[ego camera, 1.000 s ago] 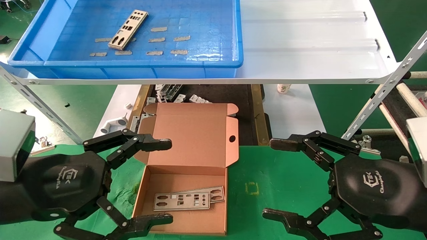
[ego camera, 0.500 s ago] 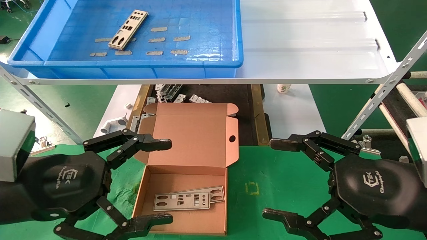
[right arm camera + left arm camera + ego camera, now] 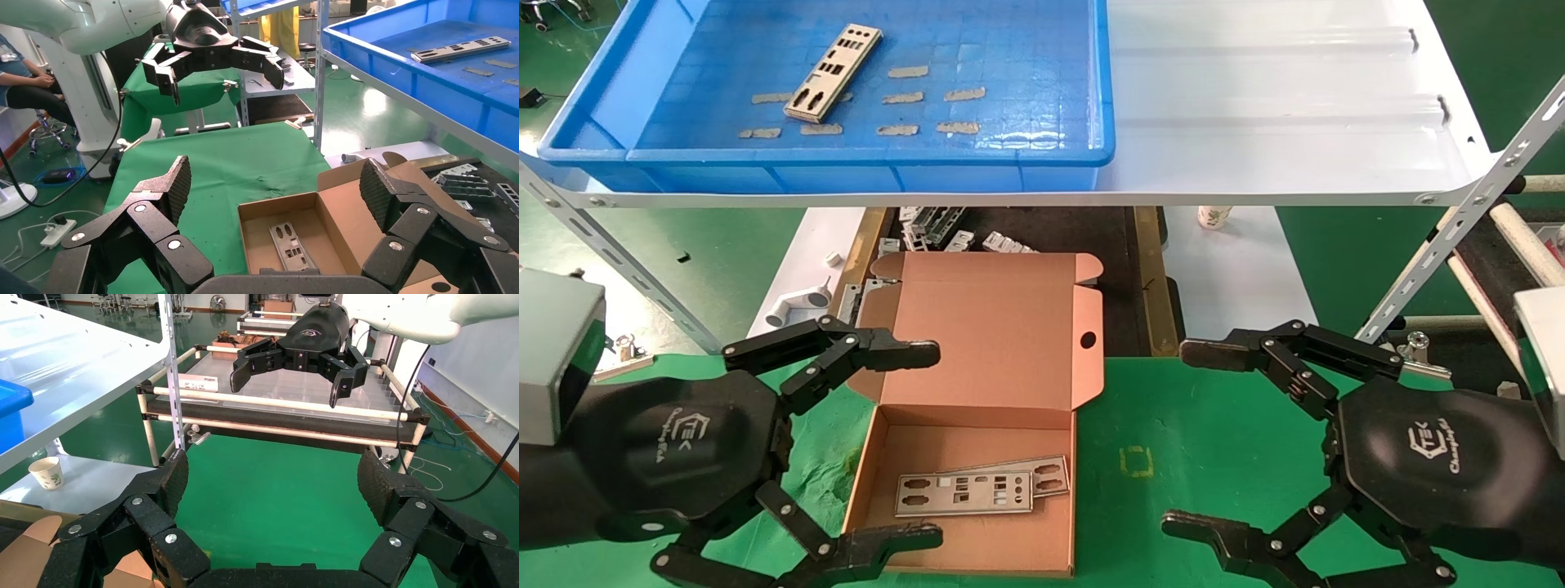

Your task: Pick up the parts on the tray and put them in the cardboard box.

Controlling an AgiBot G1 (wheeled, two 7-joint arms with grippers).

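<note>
A robot's head camera looks down on a green-covered work surface (image 3: 1197, 441) with a white shelf board (image 3: 1279, 106) raised above its far side. On the left part of that shelf sits a bright blue tray (image 3: 846, 167), its gridded floor dotted with short tan tape strips (image 3: 903, 98). One thin silver metal part (image 3: 834, 72) lies flat in the tray among the strips, left of the tray's middle; its long axis runs diagonally, the far end leaning toward the robot's right and the near end toward its left. Below the shelf, in the centre of the green surface, an open cardboard box (image 3: 977, 539) stands with its hinged lid (image 3: 1001, 327) tipped back away from the robot, a round hole near the lid's right edge. Two more metal parts (image 3: 964, 493) lie flat on the box floor, overlapping, their long axes running nearly left to right, with the one underneath angled slightly upward at its right end. The left gripper (image 3: 932, 445) hovers at the box's left side, its black fingers spread wide, one fingertip over the lid's left edge and the other over the box's near left corner; it holds nothing. The right gripper (image 3: 1177, 437) hovers over bare green cloth, well to the right of the box, fingers likewise spread wide and empty. Behind the box, under the shelf, loose metal brackets (image 3: 944, 233) lie on a dark mat, with a white plastic fitting (image 3: 797, 306) to their left
</note>
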